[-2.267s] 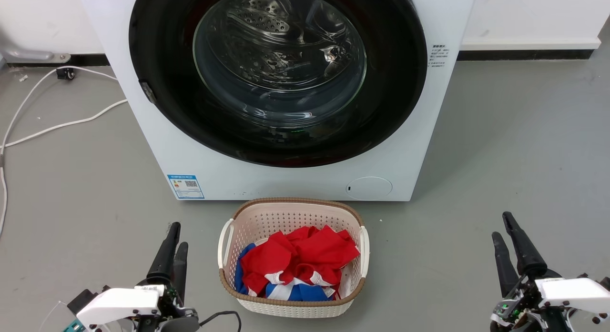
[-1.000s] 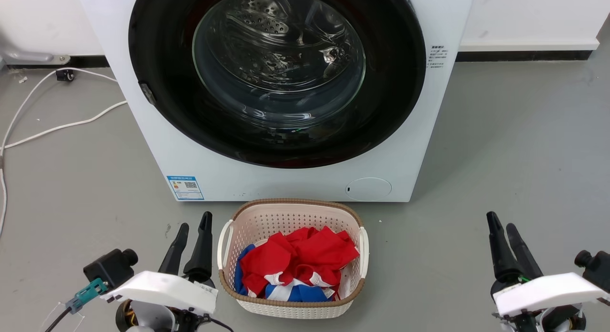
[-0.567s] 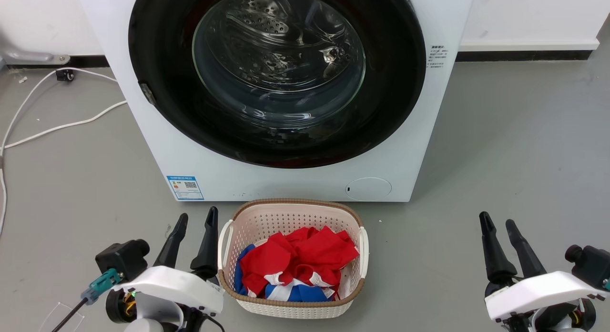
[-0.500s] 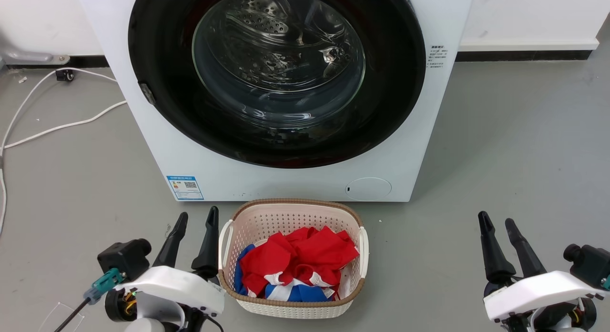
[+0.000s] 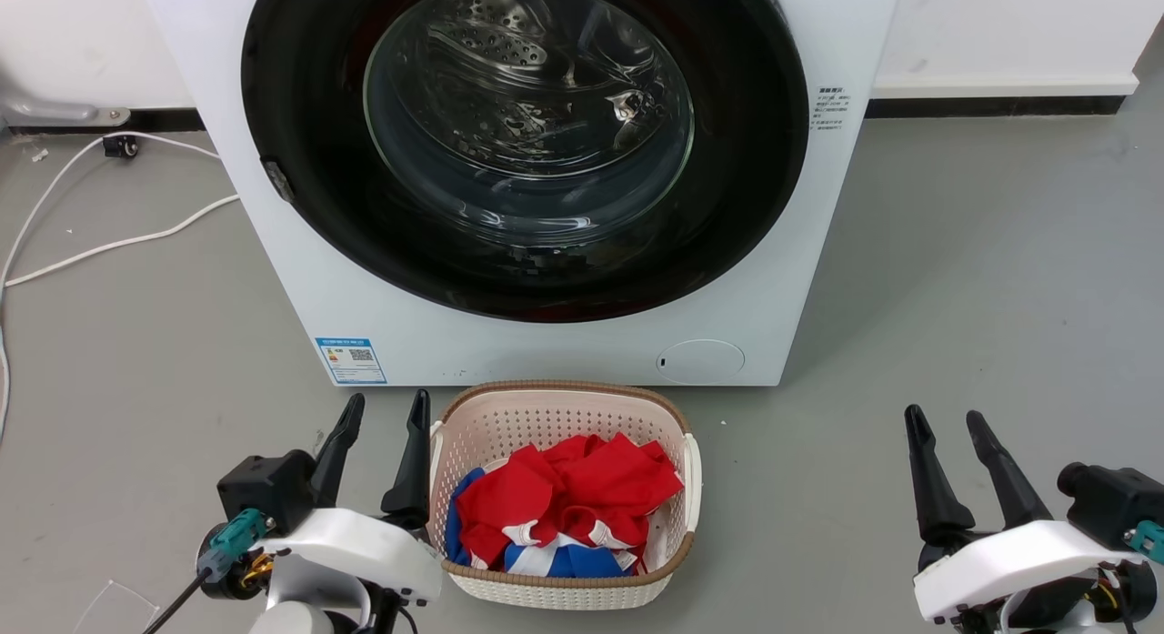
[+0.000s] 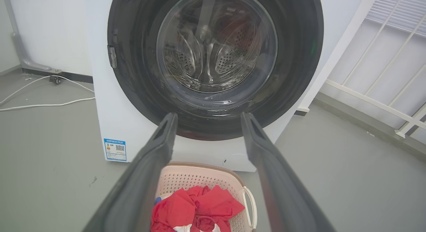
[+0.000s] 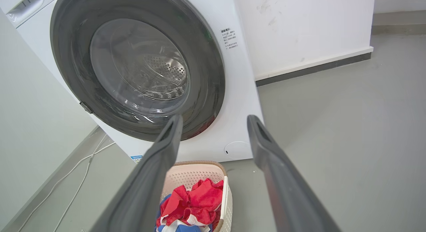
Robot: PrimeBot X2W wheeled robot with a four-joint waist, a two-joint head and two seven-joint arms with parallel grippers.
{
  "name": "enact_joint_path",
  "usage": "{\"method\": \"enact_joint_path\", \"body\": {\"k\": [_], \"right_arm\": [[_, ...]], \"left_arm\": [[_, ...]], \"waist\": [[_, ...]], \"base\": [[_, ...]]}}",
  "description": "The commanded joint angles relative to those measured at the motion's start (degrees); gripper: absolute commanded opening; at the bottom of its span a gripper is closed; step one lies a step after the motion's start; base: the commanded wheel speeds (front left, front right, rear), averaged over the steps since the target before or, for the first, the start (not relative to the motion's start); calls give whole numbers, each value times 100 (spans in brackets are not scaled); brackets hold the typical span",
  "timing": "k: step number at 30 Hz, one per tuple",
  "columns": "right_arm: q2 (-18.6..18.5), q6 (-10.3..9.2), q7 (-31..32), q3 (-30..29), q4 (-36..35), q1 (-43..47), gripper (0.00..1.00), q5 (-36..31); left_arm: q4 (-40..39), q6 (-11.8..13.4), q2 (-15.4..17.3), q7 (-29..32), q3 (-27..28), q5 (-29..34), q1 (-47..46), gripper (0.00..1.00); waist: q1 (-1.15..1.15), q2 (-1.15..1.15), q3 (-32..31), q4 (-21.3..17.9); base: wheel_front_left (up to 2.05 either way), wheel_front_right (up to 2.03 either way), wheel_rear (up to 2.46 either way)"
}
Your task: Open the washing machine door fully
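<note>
black washing machine door point(image 5: 750, 161), cream perforated basket point(image 5: 546, 422)

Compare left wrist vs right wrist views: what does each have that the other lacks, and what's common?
Left wrist: left gripper, open, plus a white railing right of the machine. Right wrist: right gripper, open, plus the machine's top panel corner. Both: the washing machine door, shut, the basket of red clothes in front of it, and a white floor cable.
</note>
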Motion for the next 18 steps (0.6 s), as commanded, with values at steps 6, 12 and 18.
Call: {"method": "enact_joint_path", "body": {"k": [6,12,18], "right_arm": [[23,10,-54,14,-133,30,100,-417],[34,11,-70,15,-174,37,100,-725],[41,12,-109,18,-178,41,100,-986]], "left_arm": [[-34,78,97,-124,-107,406,-114,100],[47,102,119,-207,-161,658,-146,100],[110,113,126,-280,-187,891,-178,100]], "waist": [[0,0,3,1],[0,0,21,-6],[0,0,31,-18]], "base": [[0,0,0],[0,0,0],[0,0,0]]}}
